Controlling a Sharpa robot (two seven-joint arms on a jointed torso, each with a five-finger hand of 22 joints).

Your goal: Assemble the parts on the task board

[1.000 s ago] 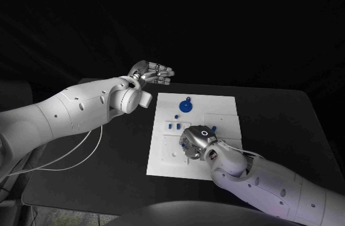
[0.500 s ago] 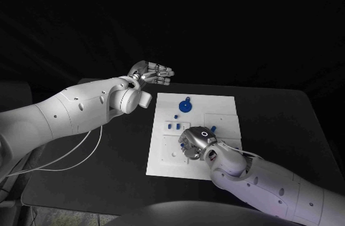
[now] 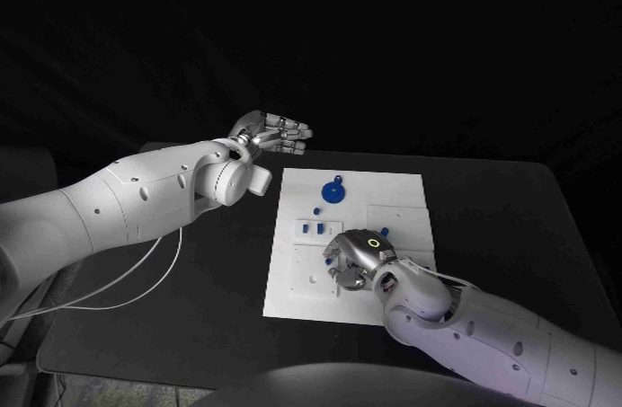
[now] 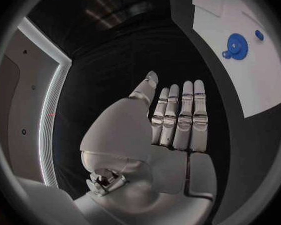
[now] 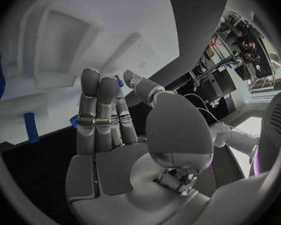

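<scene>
On the black table [image 3: 519,218] your task board [image 3: 389,191] sits mid-table, long side running away from the robot. Blue gear [image 3: 334,191] lies flat on the board's far half, a small blue tab on its far side. Two short blue pins [image 3: 308,228] lie side by side near the board's left edge, another blue part [image 3: 317,211] just past them. You've got the right hand [image 3: 354,259] low over the board's near half, back of the hand up, fingers curled down toward the surface. Blue bits [image 3: 332,257] show at its fingertips on the left side; cannot tell whether it's pinching one. Right wrist view: fingers [image 5: 98,110] straight and close together over the board's white recesses [image 5: 59,40], a blue pin [image 5: 30,127] off to the side, a blue tip [image 5: 119,80] between thumb and fingers. Your left hand [image 3: 275,132] is off the board, raised beyond its far left corner, holding nothing. Left wrist view: left fingers [image 4: 181,115] straight and side by side, thumb apart.
</scene>
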